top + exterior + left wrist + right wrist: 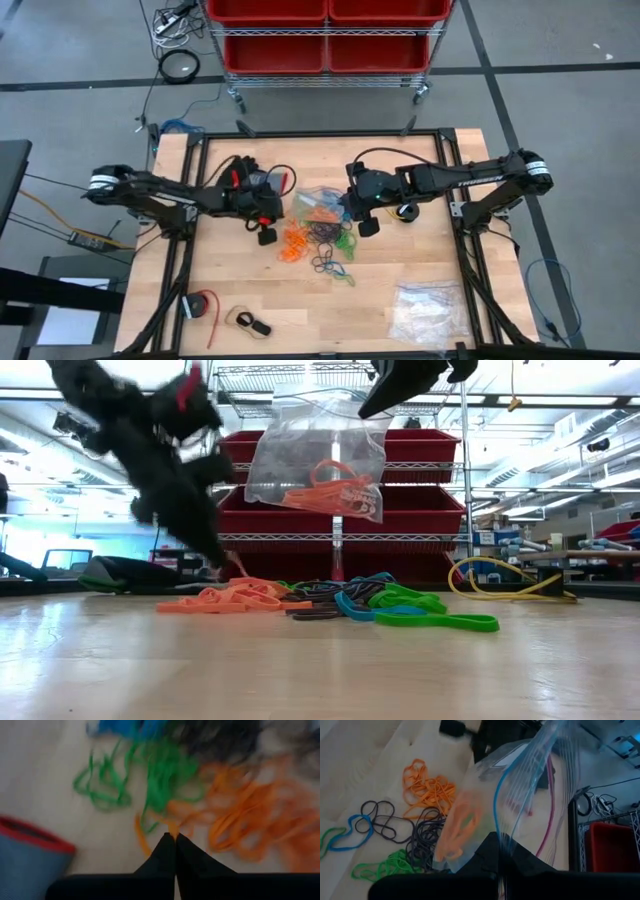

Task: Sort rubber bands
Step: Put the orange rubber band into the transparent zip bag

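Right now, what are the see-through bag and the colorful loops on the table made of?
The bag looks like thin glossy plastic: clear, crinkled, shiny, with orange bands showing through. The loops look like matte rubber: thin floppy bands lying limp in a tangle. The table seems pale wood, with visible grain.

Orange, green, blue and black rubber bands (318,240) on a pale wood table (300,300); red bins (325,30) behind.

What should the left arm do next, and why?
Probably lift straight up and carry across to the clear bag. The left gripper has its fingers shut at the orange rubber bands, seemingly pinching a strand, and the right gripper holds the bag, with orange bands inside, above the pile.
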`<action>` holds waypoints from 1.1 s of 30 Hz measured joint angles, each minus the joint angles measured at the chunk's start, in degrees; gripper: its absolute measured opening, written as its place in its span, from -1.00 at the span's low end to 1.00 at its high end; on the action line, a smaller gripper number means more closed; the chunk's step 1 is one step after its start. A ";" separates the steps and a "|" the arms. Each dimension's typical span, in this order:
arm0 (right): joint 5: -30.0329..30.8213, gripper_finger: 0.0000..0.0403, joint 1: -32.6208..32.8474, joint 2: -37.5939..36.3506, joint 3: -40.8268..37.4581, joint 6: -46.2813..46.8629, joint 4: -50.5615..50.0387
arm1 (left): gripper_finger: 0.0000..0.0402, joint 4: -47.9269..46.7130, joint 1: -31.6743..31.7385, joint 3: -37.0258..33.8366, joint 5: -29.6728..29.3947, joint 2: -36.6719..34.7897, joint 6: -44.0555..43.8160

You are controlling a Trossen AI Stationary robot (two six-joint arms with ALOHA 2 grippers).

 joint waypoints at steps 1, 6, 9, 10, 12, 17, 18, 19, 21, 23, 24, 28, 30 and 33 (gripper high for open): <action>0.00 -1.00 0.00 0.00 -0.27 0.00 0.00 | -0.98 -1.63 -0.54 1.42 -0.01 -1.33 0.14; 0.00 -1.00 0.00 0.02 -2.15 -0.15 -0.09 | -0.99 -7.13 -3.92 9.16 -1.22 -8.98 3.03; -0.01 -1.00 0.00 0.04 -2.90 -0.27 -0.18 | -0.99 -5.05 -6.18 13.42 -1.50 -12.57 5.35; 0.00 -1.00 0.00 0.04 -3.04 -0.33 -0.15 | -0.99 -4.16 -6.84 14.54 -1.50 -13.06 6.03; 0.01 -1.00 0.00 0.04 -3.23 -0.37 -0.03 | -0.99 -1.05 -7.60 17.12 -1.49 -13.50 7.44; 0.00 -1.00 0.13 1.00 -3.25 -0.79 1.55 | -0.99 1.52 -7.95 20.50 -1.48 -11.37 9.62; -0.06 -1.00 0.21 1.51 -3.25 -1.10 1.95 | -0.99 1.53 -7.88 20.84 -1.49 -10.57 10.01; -0.13 -1.00 0.33 1.88 -3.22 -1.55 2.60 | -0.99 2.11 -7.85 21.32 -1.48 -9.46 10.38; -0.29 -1.00 0.56 3.10 -3.25 -2.27 2.45 | -0.99 2.35 -7.76 22.58 -1.48 -7.38 11.51; -0.55 -1.00 0.60 4.10 -3.23 -2.98 3.57 | -0.99 1.86 -7.68 23.90 -1.41 -4.98 12.59; -0.57 -1.00 0.63 4.63 -3.33 -3.25 2.74 | -0.99 1.32 -7.51 24.57 -0.97 -3.85 13.10; -0.51 -1.00 0.59 6.24 -3.24 -3.60 3.21 | -0.99 -3.45 -6.33 27.56 -0.67 0.02 13.68; -0.53 -1.00 0.59 6.68 -3.25 -3.60 3.34 | -0.99 -5.20 -5.56 28.61 -0.71 0.91 14.02; -0.54 -1.00 0.59 6.73 -3.22 -3.61 3.48 | -0.99 -6.50 -4.86 29.09 -0.67 2.01 14.94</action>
